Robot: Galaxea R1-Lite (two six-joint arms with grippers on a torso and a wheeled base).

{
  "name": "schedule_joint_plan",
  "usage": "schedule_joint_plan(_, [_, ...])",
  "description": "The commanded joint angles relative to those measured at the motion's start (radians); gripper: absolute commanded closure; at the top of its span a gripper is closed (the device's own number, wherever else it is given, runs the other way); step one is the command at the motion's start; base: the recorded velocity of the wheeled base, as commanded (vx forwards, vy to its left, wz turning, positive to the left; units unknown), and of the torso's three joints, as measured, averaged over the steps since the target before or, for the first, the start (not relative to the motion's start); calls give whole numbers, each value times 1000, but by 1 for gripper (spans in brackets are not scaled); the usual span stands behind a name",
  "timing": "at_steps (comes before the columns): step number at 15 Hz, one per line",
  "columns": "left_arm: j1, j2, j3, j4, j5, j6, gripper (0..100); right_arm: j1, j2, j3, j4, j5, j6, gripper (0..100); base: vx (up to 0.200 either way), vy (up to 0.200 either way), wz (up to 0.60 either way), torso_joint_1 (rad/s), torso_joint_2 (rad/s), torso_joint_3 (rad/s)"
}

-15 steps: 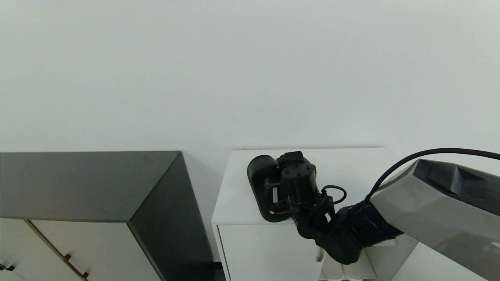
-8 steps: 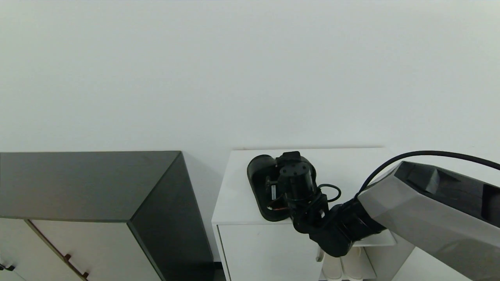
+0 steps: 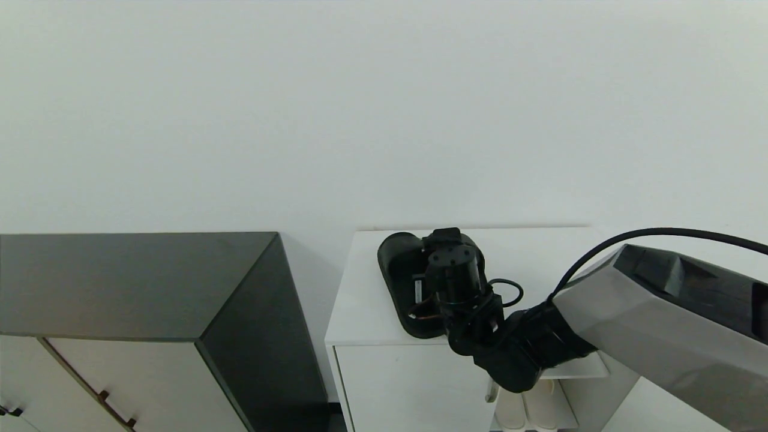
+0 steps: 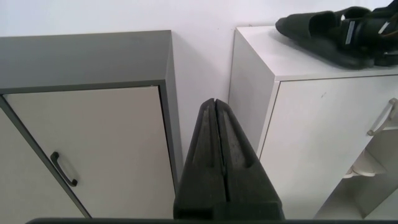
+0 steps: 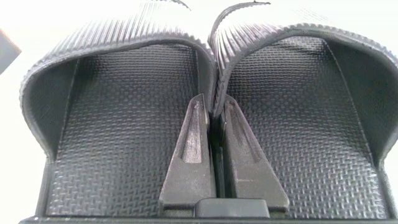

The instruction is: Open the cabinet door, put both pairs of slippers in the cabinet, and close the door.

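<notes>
**Black slippers (image 5: 124,118) pinched on top of white cabinet (image 3: 366,300)**

Both black slippers lie side by side on the white cabinet's top, near its front edge. The right gripper (image 5: 213,106) is clenched on them, its two fingers squeezing the touching inner walls of the pair together. Below, the cabinet's right side stands open, with white slippers (image 3: 528,408) on a shelf inside, beside a door with a pale handle (image 4: 380,118). The left gripper (image 4: 215,102), fingers pressed together on nothing, hangs low before the gap between the white cabinet and a grey-topped cabinet (image 3: 120,282).
</notes>
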Motion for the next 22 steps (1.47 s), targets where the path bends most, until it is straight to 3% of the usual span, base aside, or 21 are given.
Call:
schedule_joint_plan(1, [0, 0, 0, 0, 0, 0, 100, 16, -64, 39, -2, 0, 0, 100, 0, 0, 0, 0, 0, 0])
schedule_joint_plan(9, [0, 0, 0, 0, 0, 3, 100, 108, -439, 537, -14, 98, -6, 100, 0, 0, 0, 0, 0, 0])
schedule_joint_plan(18, [0, 0, 0, 0, 1, -3, 100, 100, -440, 579, -16, 112, -5, 100, 0, 0, 0, 0, 0, 0])
schedule_joint_plan(22, [0, 0, 0, 0, 1, -6, 100, 102, -420, 571, -20, 112, -5, 100, -200, 0, 0, 11, 5, 2])
